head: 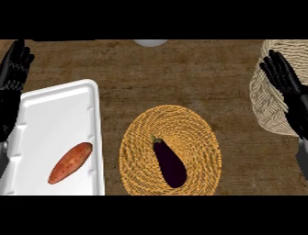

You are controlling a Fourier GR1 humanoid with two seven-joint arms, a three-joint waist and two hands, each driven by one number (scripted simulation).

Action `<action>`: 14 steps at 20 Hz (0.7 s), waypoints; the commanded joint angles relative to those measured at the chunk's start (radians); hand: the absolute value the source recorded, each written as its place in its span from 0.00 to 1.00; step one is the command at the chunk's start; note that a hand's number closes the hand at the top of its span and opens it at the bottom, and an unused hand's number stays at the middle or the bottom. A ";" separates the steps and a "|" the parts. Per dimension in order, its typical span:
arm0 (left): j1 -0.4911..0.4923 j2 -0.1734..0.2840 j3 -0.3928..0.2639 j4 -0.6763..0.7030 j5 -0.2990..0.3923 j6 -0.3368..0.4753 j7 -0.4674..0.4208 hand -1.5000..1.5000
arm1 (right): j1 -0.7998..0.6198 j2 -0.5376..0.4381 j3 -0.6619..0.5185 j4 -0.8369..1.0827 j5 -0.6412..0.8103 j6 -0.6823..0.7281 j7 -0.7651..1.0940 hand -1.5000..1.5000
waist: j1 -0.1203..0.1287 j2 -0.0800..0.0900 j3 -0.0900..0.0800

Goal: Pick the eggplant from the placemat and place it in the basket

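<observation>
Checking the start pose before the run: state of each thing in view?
eggplant: lying on the placemat, untouched
basket: at right, nothing visible inside
sweet potato: lying on the white tray
left hand: open, resting
right hand: open, resting

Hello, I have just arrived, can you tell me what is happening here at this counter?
Nothing is being handled yet. The eggplant lies on the round woven placemat, untouched. The pale woven basket stands at the right edge of the counter. The robot's left hand and right hand both rest open, fingers up, at the sides; the right one shows in front of the basket. A sweet potato lies on a white tray at the left.
</observation>
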 commanded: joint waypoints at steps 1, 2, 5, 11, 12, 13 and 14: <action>0.002 -0.021 -0.014 0.070 0.001 -0.015 0.030 0.50 | -0.072 0.100 0.044 0.102 -0.053 0.060 -0.033 1.00 | 0.026 -0.014 -0.032; 0.012 -0.025 -0.015 0.049 0.034 -0.024 0.066 0.50 | -0.124 0.113 0.064 0.086 -0.126 0.121 0.030 1.00 | 0.061 -0.008 -0.031; 0.042 -0.061 -0.050 0.106 0.073 -0.043 0.131 0.50 | -0.165 0.230 0.135 0.051 -0.254 0.216 0.037 1.00 | 0.140 0.033 -0.027; 0.023 -0.061 -0.010 0.227 0.169 -0.094 0.253 0.50 | -0.269 0.256 0.453 -0.048 0.058 0.409 -0.181 0.00 | 0.064 -0.008 -0.033; 0.034 -0.080 -0.023 0.238 0.161 -0.081 0.264 0.50 | -0.249 0.332 0.502 -0.024 0.085 0.365 -0.193 0.00 | 0.047 -0.014 -0.033; 0.079 -0.109 -0.021 0.280 0.150 -0.079 0.189 0.50 | -0.223 0.374 0.523 -0.009 0.102 0.336 -0.215 0.00 | 0.031 -0.017 -0.034; 0.067 -0.098 -0.011 0.249 0.138 -0.054 0.238 0.50 | -0.179 0.402 0.547 0.000 0.144 0.297 -0.231 0.00 | 0.018 -0.023 -0.033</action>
